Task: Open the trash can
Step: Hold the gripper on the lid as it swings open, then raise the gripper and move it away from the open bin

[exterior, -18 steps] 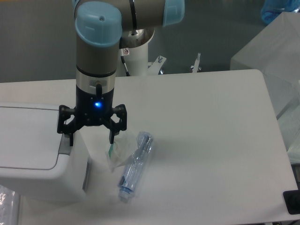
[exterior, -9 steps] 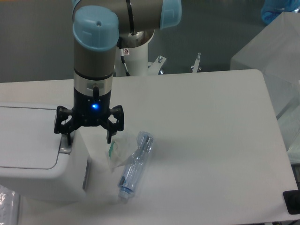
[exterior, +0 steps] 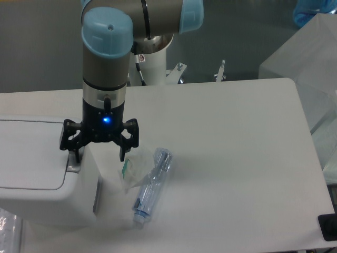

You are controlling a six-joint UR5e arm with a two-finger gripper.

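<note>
Black fingers (exterior: 77, 154) wide apart, holding nothing, left tip approx. on trash can (exterior: 37, 182) grey tab (exterior: 73, 164).

Even, cool, fairly bright overhead light with a bluish cast; soft, short shadows under the bottle (exterior: 152, 187) and beside the trash can (exterior: 45, 174) on the table (exterior: 237, 158). Small blue lamp glowing on the gripper (exterior: 99, 154). Slightly soft focus, white surfaces near washed out, background dim grey.
</note>
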